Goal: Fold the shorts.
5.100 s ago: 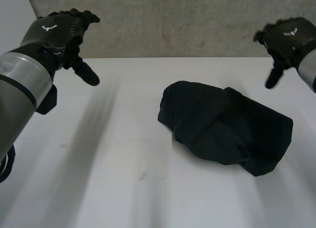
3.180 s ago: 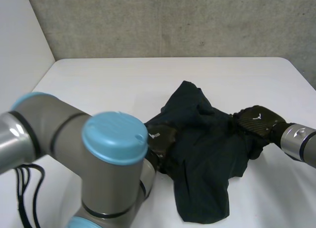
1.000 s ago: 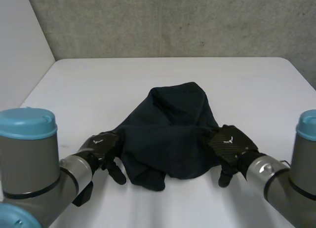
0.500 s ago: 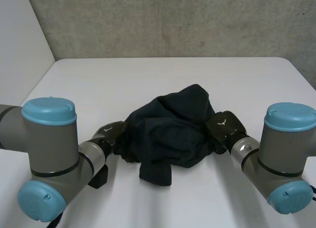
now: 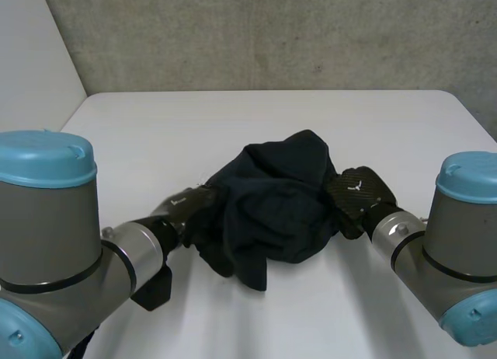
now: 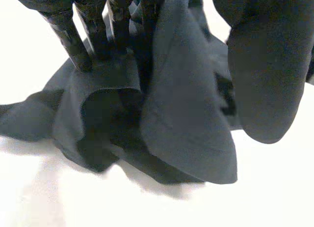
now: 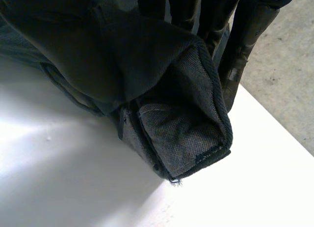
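The dark shorts lie bunched in a heap at the middle of the white table. My left hand is against the heap's left side. In the left wrist view its straight fingers reach into the folds, the thumb stands apart, and a flap of cloth hangs between them. My right hand is at the heap's right edge. In the right wrist view its fingers curl behind a hemmed, doubled edge of the shorts and hold it a little above the table.
A grey concrete wall runs behind the table's far edge. My two forearms, with their light-blue caps, take up the near corners. Bare table lies beyond the heap and to both sides.
The shorts, which lay bunched a second ago, are still in a heap. Both hands moved inward and down. The right hand closed on the right edge.
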You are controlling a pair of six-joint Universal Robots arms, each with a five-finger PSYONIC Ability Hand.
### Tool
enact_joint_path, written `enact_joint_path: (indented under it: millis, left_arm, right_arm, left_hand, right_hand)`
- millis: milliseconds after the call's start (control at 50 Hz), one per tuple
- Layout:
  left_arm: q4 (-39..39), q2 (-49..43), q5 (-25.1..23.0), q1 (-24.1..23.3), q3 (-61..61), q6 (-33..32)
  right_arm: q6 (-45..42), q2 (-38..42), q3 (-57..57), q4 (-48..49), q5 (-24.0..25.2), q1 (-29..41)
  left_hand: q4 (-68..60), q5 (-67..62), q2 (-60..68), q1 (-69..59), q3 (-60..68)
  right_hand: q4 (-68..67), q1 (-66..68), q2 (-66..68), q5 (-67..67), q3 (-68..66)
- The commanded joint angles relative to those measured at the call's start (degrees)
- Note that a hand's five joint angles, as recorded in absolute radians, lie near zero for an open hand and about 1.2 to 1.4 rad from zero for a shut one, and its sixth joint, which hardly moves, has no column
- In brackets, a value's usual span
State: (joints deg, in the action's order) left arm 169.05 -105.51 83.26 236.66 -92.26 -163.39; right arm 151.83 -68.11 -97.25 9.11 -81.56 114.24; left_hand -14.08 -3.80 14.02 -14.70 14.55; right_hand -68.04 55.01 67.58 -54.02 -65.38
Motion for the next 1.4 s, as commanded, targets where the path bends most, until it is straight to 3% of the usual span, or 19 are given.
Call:
enact_joint_path:
  millis: [20,260,400,420,480,560,640,720,820,960,1100,1240,1320,1400]
  left_arm:
    - [-2.59,-1.71,-2.75,-0.5,0.42,0.09]
    - [-2.15,-10.23,-1.61,-0.33,6.3,1.06]
    - [0.4,-17.0,7.26,-0.94,8.85,2.03]
    - [1.36,-17.53,9.1,-1.2,9.29,2.03]
    - [2.07,-17.71,10.34,-1.29,9.73,1.94]
    - [1.9,-16.57,10.34,-0.77,9.91,1.24]
    - [1.46,-7.8,10.26,0.2,9.82,-0.08]
    - [-0.3,1.08,9.38,2.57,10.08,-6.39]
    - [-4.6,11.26,7.97,3.54,14.29,-25.52]
    - [-5.31,16.65,8.67,3.72,14.48,-44.26]
    - [-4.78,12.89,8.94,3.54,11.49,-47.98]
    - [-2.6,-2.48,10.43,3.37,14.38,-48.16]
    - [4.69,-10.66,13.94,3.71,19.74,-48.95]
    - [15.41,-15.07,15.88,3.89,27.12,-52.98]
  right_arm:
    - [-0.13,0.34,-0.66,0.38,-0.01,0.19]
    - [-0.4,0.17,-2.5,1.96,-0.09,1.68]
    - [-0.48,-0.1,-2.33,2.05,-0.09,1.33]
    - [-0.48,-0.1,-2.24,2.05,-0.18,1.33]
    - [-0.57,-0.27,-1.89,1.97,-0.53,1.42]
    - [-1.88,-1.67,-0.93,1.26,-0.62,0.98]
    - [-5.56,-5.53,1.26,0.21,-0.8,0.81]
    - [-11.01,-10.62,7.13,-7.22,-1.06,0.81]
    - [-10.07,-13.63,20.15,-23.23,-0.88,1.07]
    - [-7.43,-10.74,35.8,-38.81,-0.01,1.51]
    - [-9.18,-3.54,39.33,-42.59,0.08,1.68]
    - [-14.1,6.04,41.0,-41.98,-0.62,1.77]
    - [-14.46,11.76,44.51,-36.81,-0.97,1.77]
    - [-14.46,15.81,50.12,-23.23,-3.16,1.68]
  left_hand:
    - [1.01,0.73,-0.94,1.63,-1.47]
    - [-7.72,-8.0,7.79,-7.1,7.26]
    - [-37.8,-38.08,37.86,-37.18,37.33]
    - [-49.51,-49.79,49.57,-48.89,49.04]
    - [-65.55,-65.83,65.61,-64.93,65.08]
    - [-65.92,-66.2,65.98,-65.3,65.45]
    - [-65.92,-66.2,65.98,-65.3,65.45]
    - [-65.92,-66.2,65.98,-65.3,65.45]
    - [-65.92,-66.2,65.98,-65.3,65.45]
    - [-65.92,-66.2,65.98,-65.3,65.45]
    - [-65.92,-66.2,65.98,-65.3,65.45]
    - [-65.92,-66.2,65.98,-65.3,65.45]
    - [-65.92,-66.2,65.98,-65.3,65.45]
    - [-65.92,-66.2,65.98,-65.3,65.45]
  right_hand:
    - [-11.96,24.99,12.42,-15.98,-14.62]
    - [-11.96,24.99,12.42,-15.98,-14.62]
    - [-11.96,24.99,12.42,-15.98,-14.62]
    - [-11.96,24.99,12.42,-15.98,-14.62]
    - [-11.96,24.99,12.42,-15.98,-14.62]
    - [-11.96,24.99,12.42,-15.98,-14.62]
    - [-11.96,24.99,12.42,-15.98,-14.62]
    - [-11.96,24.99,12.42,-15.98,-14.62]
    - [-11.96,24.99,12.42,-15.98,-14.62]
    - [-11.96,24.99,12.42,-15.98,-14.62]
    - [-11.96,24.99,12.42,-15.98,-14.62]
    - [-11.96,24.99,12.42,-15.98,-14.62]
    - [-11.96,24.99,12.42,-15.98,-14.62]
    - [-11.96,24.99,12.42,-15.98,-14.62]
